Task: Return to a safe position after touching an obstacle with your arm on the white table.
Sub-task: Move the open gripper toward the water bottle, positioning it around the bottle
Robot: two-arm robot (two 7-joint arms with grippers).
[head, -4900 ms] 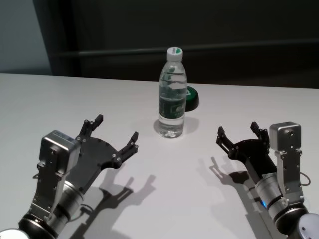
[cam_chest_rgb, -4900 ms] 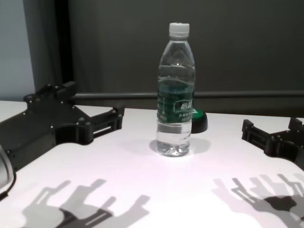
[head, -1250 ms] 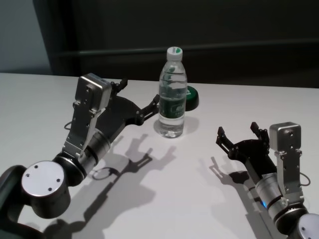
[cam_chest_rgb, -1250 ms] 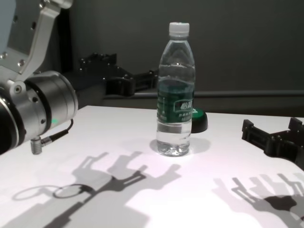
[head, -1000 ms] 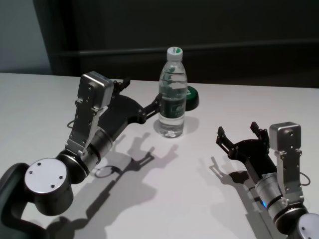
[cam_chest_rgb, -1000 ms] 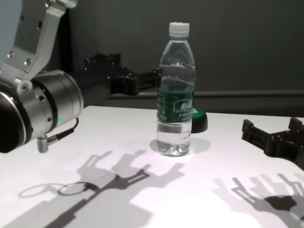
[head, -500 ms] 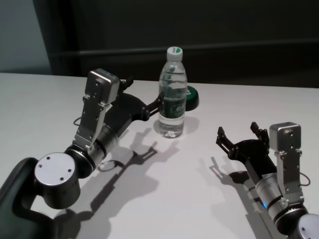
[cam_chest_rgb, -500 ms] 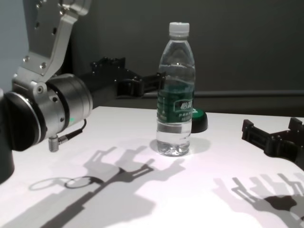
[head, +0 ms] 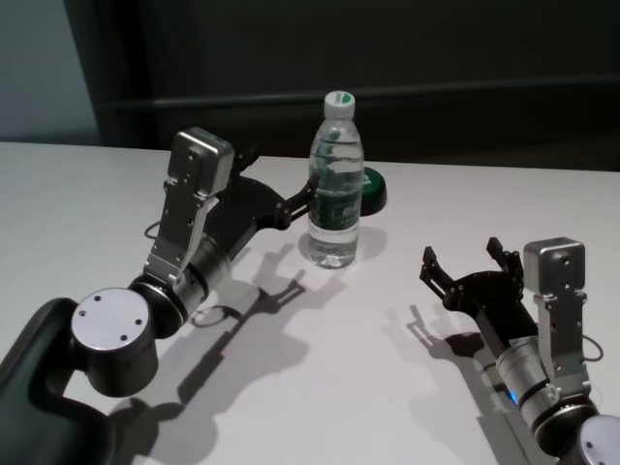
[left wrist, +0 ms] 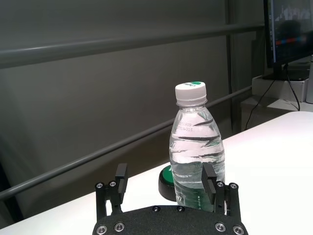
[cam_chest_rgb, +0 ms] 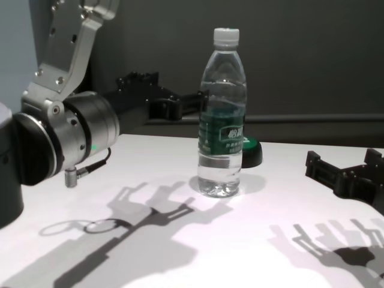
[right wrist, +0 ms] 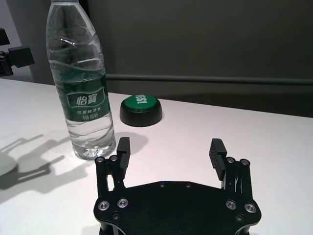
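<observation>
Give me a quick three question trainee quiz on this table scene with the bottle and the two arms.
1. True or false: the water bottle lies on its side on the white table.
2. Which pincer is beside the bottle? A. left pincer B. right pincer
3. Fill in: the small dome behind the bottle has a ____ top.

Key
1. False: it stands upright.
2. A: the left pincer, open, is raised beside the bottle; the right pincer, open, sits low and apart.
3. Green: the black dome sits behind the bottle.
</observation>
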